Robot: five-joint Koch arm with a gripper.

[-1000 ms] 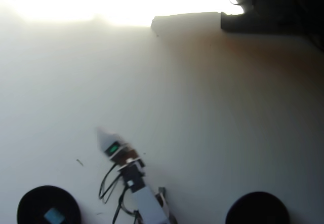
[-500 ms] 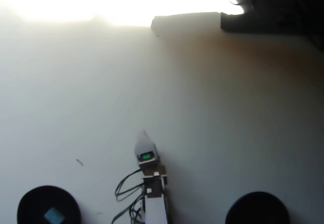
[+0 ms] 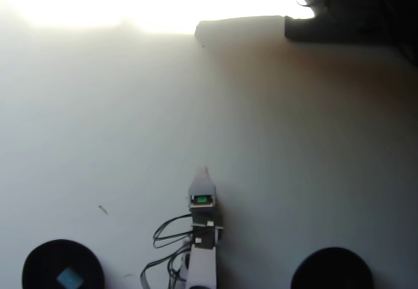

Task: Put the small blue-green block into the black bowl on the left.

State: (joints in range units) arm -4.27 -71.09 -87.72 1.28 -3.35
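we see block in bowl, bench bottom-left | second bowl bottom-right | arm between them, pincer pointing up-frame

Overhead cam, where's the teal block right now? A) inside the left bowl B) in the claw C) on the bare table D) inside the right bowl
A: the block lies inside the left bowl at the bottom edge of the overhead view, well away from the claw.

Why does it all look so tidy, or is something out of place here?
Nothing stands out. The small block lies inside the black bowl at lower left, the other bowl sits upright at lower right, and the arm's gripper points up the bare table.
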